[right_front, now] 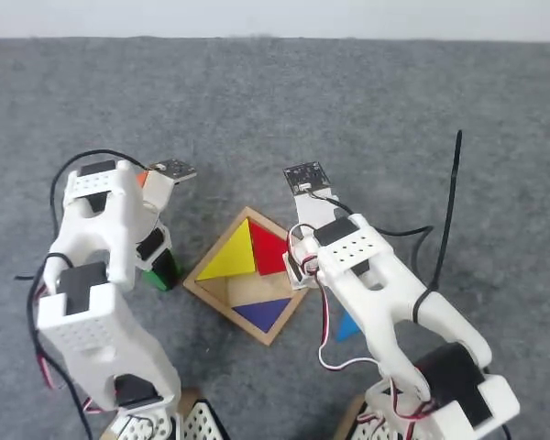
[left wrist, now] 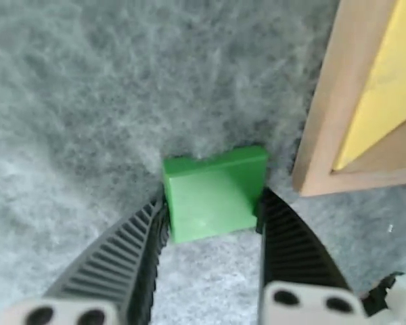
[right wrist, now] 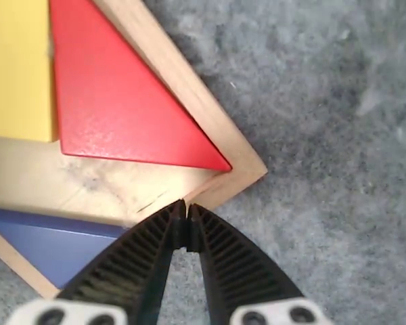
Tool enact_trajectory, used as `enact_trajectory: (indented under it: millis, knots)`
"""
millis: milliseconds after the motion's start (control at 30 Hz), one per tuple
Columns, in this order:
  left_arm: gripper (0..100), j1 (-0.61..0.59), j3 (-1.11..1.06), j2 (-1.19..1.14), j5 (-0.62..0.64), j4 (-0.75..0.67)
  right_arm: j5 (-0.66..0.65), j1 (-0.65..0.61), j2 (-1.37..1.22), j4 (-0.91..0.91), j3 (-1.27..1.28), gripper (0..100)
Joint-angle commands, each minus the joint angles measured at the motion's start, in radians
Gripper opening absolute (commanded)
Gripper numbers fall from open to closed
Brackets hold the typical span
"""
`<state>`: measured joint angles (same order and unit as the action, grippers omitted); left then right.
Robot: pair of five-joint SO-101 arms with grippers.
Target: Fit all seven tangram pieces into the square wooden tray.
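Three of the seven pieces lie in the tray (right_front: 229, 291) at the middle of the counter: a yellow triangle (right_front: 231, 258), a red triangle (right_front: 268, 247) and a dark blue triangle (right_front: 261, 313). Bare wood shows between them, so I reckon four are left. The left gripper (left wrist: 213, 206) has its fingers clamped on the green piece (left wrist: 213, 193), low on the counter just beside the tray toward the counter's left edge. The right gripper (right wrist: 187, 217) hangs over a tray corner, fingers together and empty, and a light blue piece (right_front: 348, 325) lies by the right arm.
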<state>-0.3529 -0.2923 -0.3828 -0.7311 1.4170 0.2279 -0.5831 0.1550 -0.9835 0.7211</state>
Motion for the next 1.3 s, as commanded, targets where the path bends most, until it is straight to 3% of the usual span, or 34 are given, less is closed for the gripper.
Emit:
enact_trajectory:
  millis: [0, 567, 800, 1000, 1267]
  knots:
    - [12, -0.014, 0.005, -0.008, 0.018, 0.002, 0.009, -0.001, 0.051, 0.012, -0.005, 2.7]
    - [7, -0.006, 0.005, -0.008, 0.048, 0.021, 0.009, -0.001, 0.053, 0.012, -0.005, 2.7]
    - [22, -0.005, 0.01, -0.011, 0.048, 0.023, 0.009, -0.001, 0.053, 0.012, -0.005, 2.7]
    - [8, 0.012, 0.004, -0.011, 0.044, 0.028, 0.009, -0.001, 0.053, 0.012, -0.005, 2.7]
    - [22, 0.109, -0.021, -0.021, 0.066, 0.043, 0.008, -0.001, 0.056, 0.004, -0.005, 2.7]
